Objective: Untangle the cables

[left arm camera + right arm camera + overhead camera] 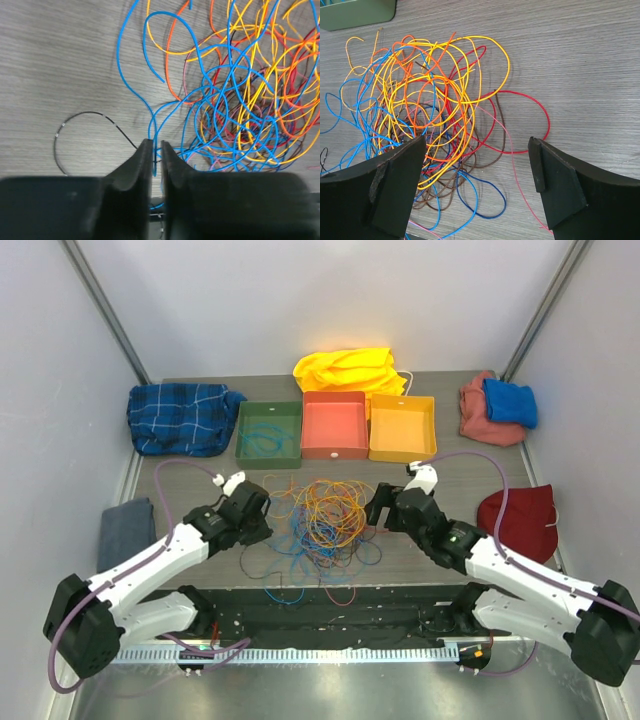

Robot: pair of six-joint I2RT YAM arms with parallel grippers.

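Presently, item by item.

**Cables**: one loose heap of thin orange, yellow, blue, red and brown strands on the grey table. It lies between the two grippers and near the green tray, the coral tray and the yellow tray.

**Left gripper**: the jaws are drawn almost together, pinching a blue strand at the heap's left fringe. A second blue strand seems to pass through the same gap.

**Right gripper**: the jaws are spread wide over the heap's right side, with nothing held.

**Black wire**: a separate loop lying left of the heap, its end running up to the left jaws.

**Hazards, as judged:**
- The pinched blue strand threads through yellow and orange loops. A pull could drag the whole heap, because nothing pins it down.
- The same pull could tighten crossings instead of freeing them.
- A strand this thin may slip from the jaws.
- If two blue strands are caught, or the black wire's end with them, they would come away together.

**Orientation:**
- The heap is roughly round, with no clear long axis. Loose blue and red tails stray toward the table's near edge.
- The pinched strand runs straight out from the fingertips, bows left, then curves back toward the heap's far side. Its long axis follows the gripper's line of reach.
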